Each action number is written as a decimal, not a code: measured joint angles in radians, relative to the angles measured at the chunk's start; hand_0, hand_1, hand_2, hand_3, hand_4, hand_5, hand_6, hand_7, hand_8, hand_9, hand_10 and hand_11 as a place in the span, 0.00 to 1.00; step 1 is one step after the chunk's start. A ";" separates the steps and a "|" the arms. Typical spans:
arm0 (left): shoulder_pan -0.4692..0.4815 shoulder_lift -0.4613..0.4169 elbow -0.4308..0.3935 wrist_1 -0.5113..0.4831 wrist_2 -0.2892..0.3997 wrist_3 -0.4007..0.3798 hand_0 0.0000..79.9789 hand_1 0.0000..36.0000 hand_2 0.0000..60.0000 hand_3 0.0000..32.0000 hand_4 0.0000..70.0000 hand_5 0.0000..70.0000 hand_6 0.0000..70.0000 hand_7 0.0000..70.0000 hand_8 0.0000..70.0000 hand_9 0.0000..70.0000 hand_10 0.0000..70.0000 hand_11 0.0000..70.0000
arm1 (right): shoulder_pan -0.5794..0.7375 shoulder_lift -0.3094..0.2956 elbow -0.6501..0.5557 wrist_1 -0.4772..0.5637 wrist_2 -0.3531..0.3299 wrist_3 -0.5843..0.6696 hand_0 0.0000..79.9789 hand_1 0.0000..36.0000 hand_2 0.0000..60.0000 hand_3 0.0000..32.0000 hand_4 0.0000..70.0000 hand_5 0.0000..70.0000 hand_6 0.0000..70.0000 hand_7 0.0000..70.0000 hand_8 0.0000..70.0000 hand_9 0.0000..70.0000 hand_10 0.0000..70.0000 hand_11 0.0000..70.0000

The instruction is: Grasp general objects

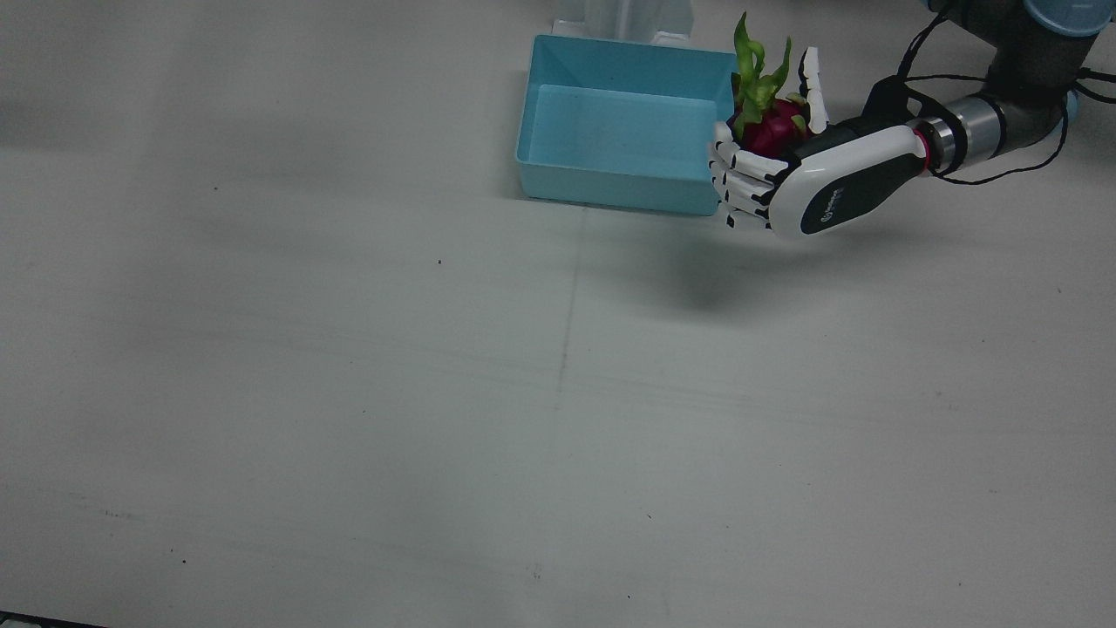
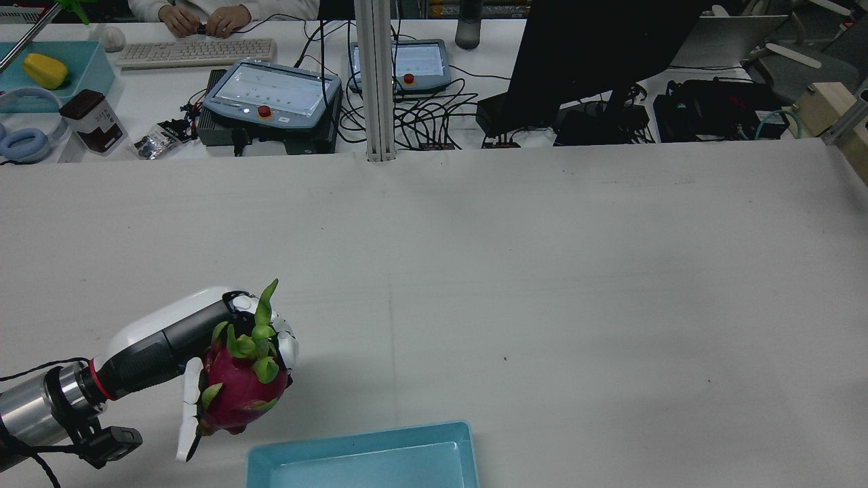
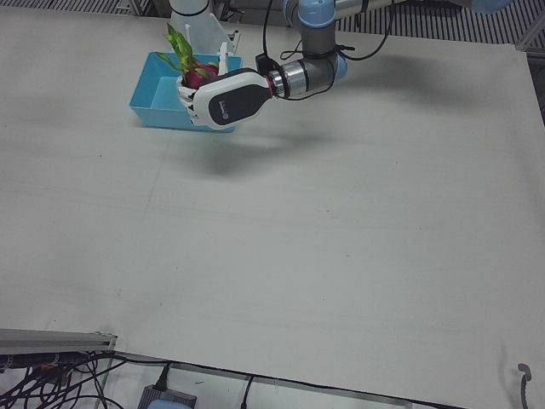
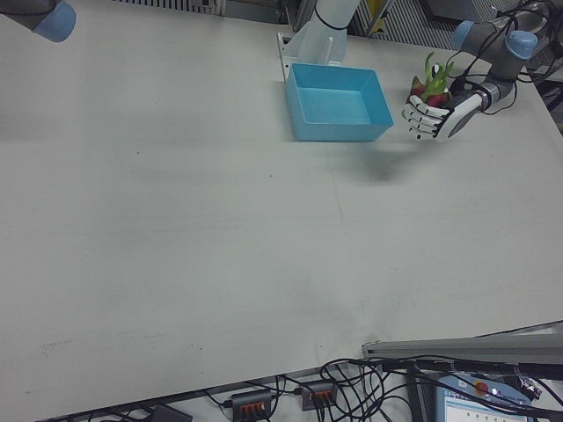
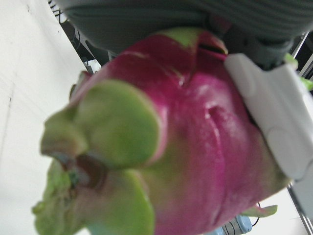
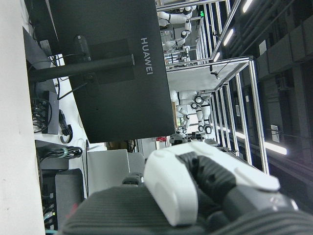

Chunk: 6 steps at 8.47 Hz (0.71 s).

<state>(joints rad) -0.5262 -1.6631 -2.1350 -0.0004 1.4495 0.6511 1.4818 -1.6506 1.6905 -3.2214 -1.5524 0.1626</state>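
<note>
Rear view showed left robot hand (image 2: pixel 203 339) closed around dragon fruit (image 2: pixel 237 386), fruit lifted clear of bench (image 2: pixel 542 271), green leaf tips up. Fruit hung near bench's robot-side edge, just beside outer wall of blue bin (image 1: pixel 619 131), not yet over it. Step judged: carry after grasp. Next move called for short sideways shift over bin, then release. Right robot hand (image 6: pixel 205 191) showed only in own camera; open or closed, could not tell.

White counter (image 1: pixel 349 392), matte, w/ faint seam down the middle. Only thing on it: light-blue bin (image 1: pixel 623 65), open-topped, nothing inside, at far edge nr arm pedestals, approx centre.
</note>
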 measured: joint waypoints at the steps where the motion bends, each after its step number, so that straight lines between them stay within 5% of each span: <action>1: 0.039 -0.050 -0.012 0.051 0.001 0.008 0.64 0.44 1.00 0.00 1.00 1.00 1.00 1.00 1.00 1.00 1.00 1.00 | 0.000 0.000 0.000 0.000 0.000 0.000 0.00 0.00 0.00 0.00 0.00 0.00 0.00 0.00 0.00 0.00 0.00 0.00; 6: 0.199 -0.204 -0.012 0.196 -0.007 0.107 0.61 0.33 1.00 0.00 1.00 1.00 1.00 1.00 1.00 1.00 1.00 1.00 | 0.000 0.000 0.000 0.000 0.000 0.000 0.00 0.00 0.00 0.00 0.00 0.00 0.00 0.00 0.00 0.00 0.00 0.00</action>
<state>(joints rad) -0.3270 -1.8673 -2.1473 0.1955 1.4421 0.7576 1.4819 -1.6506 1.6904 -3.2214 -1.5524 0.1626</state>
